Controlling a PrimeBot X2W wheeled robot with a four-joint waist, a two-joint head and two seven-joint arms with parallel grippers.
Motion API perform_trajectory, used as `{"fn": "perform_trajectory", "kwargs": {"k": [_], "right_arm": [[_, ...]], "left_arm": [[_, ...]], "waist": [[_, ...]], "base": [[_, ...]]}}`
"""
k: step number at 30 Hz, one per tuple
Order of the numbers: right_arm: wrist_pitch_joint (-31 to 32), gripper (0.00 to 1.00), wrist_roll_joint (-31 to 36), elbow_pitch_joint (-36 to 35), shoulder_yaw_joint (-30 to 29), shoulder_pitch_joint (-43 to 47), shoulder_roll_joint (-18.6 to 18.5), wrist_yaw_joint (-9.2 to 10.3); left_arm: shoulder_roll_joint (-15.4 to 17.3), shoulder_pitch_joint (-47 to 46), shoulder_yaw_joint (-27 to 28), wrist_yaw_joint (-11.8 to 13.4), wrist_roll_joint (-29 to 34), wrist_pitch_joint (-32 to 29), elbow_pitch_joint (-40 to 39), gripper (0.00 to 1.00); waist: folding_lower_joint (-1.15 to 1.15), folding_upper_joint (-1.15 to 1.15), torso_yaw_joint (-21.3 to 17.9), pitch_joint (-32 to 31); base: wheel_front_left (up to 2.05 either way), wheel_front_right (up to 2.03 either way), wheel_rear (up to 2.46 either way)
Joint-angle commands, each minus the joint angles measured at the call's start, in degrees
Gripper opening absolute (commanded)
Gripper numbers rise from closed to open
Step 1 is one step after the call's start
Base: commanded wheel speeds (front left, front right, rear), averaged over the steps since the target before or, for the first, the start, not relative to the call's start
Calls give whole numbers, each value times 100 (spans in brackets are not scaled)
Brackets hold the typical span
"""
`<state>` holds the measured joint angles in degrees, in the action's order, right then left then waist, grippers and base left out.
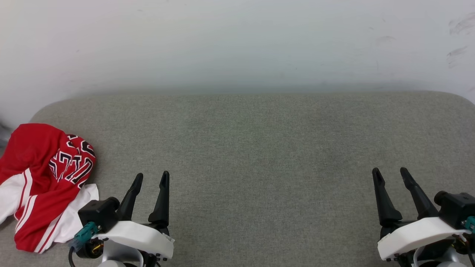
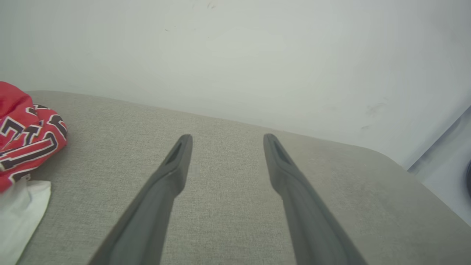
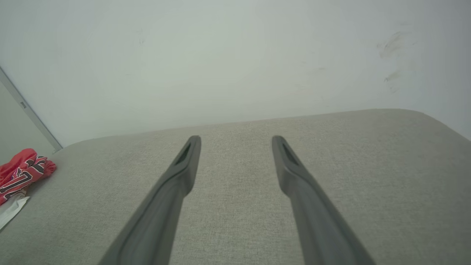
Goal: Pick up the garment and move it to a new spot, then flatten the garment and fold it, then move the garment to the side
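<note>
I am looking down at a bench [image 1: 259, 148] covered in grey woven fabric, its far corners rounding off. A white wall [image 1: 237, 40] is standing right behind it, showing dark scuff marks [image 1: 458, 26] at the upper right. In the right wrist view, a thin grey strip [image 3: 31, 116] is running diagonally down the wall's left side.

jersey [image 1: 41, 178] is bunched up and clipped by the left edge in all three views. Lettering is folded over itself, unreadable. left gripper [image 1: 152, 173] and right gripper [image 1: 389, 169]: wrist mounts run off the head view's bottom edge. dark thing [image 2: 468, 180] at the left wrist view's right edge is cut off, can't identify.
</note>
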<state>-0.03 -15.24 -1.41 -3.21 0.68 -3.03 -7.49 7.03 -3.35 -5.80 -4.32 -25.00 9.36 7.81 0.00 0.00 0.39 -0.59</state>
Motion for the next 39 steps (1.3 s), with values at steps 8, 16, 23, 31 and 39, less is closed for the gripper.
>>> {"fn": "perform_trajectory", "kwargs": {"k": [8, 16, 23, 31, 39], "right_arm": [[-13, 100, 400, -156, -72, 40, 16, 0], [-50, 100, 690, -211, -132, 110, 18, 0], [-96, 100, 903, -266, -235, 145, 18, 1], [-129, 100, 1006, -365, -245, 218, 18, 1], [-149, 100, 1145, -465, -212, 247, 18, 1]], "left_arm": [[40, 5, -36, 69, 441, 141, 19, 100], [22, -22, -69, 23, 761, 244, 104, 100], [-30, -34, -48, 4, 983, 322, 146, 100], [-107, -110, -12, 1, 1209, 418, 228, 100], [-165, -205, 93, 39, 1446, 506, 260, 100]], "waist": [[0, 0, 16, -4], [0, 0, 49, -3], [0, 0, 153, -1], [0, 0, 541, 7], [0, 0, 1339, 2]], "base": [[0, 0, 0], [0, 0, 0], [0, 0, 0], [0, 0, 0], [0, 0, 0]]}}
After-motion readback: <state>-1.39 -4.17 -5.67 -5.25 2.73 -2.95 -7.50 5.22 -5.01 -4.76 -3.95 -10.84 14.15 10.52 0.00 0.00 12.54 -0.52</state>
